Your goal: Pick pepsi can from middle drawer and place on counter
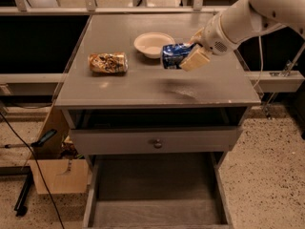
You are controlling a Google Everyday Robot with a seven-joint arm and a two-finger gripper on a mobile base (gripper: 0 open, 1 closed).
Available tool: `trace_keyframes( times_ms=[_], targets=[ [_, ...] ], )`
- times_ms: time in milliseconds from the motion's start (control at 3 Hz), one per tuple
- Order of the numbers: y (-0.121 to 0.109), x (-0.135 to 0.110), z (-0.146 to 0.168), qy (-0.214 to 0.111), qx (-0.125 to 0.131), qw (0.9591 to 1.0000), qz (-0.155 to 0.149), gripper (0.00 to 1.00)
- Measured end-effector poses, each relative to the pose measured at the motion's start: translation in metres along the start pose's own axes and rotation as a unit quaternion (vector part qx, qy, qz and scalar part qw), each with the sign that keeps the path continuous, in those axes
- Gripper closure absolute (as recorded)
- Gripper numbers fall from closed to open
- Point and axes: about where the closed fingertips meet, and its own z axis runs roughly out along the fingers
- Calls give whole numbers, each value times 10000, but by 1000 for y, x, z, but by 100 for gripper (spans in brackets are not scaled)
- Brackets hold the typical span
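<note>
The pepsi can (172, 55), blue with white markings, lies on its side in my gripper (185, 52). The gripper is shut on it, with one tan finger (195, 59) across the can's right end. It holds the can a little above the counter (143, 87), over the right middle, and a shadow falls on the surface in front of it. The white arm reaches in from the upper right. The middle drawer (157, 209) stands pulled open low at the front, its bare floor showing.
A white bowl (153, 44) sits on the counter just left of the can. A tan-brown patterned can (108, 63) lies on its side at the left. A shut drawer front with a round knob (155, 142) is below the counter. A cardboard box (55, 175) stands on the floor at the left.
</note>
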Motion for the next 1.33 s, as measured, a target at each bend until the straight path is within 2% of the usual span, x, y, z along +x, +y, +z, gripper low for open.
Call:
trace_keyframes(
  times_ms=[1000,1333],
  targets=[
    [8,31,27,36,-126,9991,391,97],
    [8,31,27,36,-127,9991,391,75]
  ],
)
